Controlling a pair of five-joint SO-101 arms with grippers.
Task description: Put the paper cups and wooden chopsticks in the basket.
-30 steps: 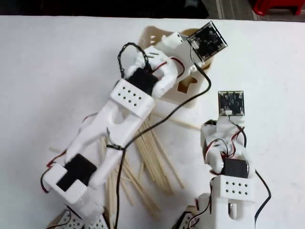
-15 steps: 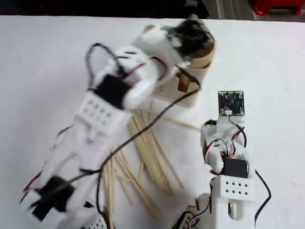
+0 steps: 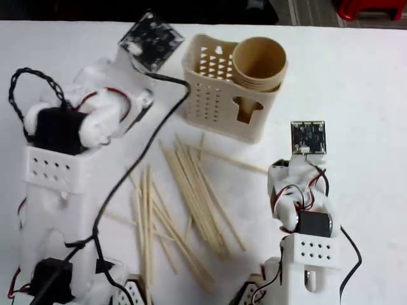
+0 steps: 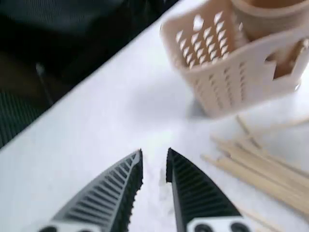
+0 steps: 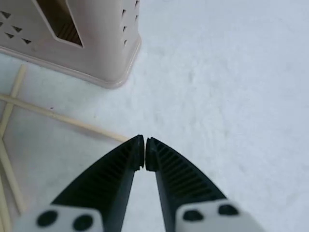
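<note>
Stacked paper cups [image 3: 259, 61] inside the basket [image 3: 213, 101]

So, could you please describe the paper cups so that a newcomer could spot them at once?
On the white table, find the perforated cream basket standing beyond the scattered chopsticks. The paper cups stand nested inside its end nearer the right arm: the only round, smooth, tan thing, open mouth up.

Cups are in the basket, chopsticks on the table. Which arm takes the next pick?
Probably right: its tool, shut, sits at the end of a stray chopstick. The left tool, slightly open, is above bare table, with the chopstick pile off to one side.
</note>
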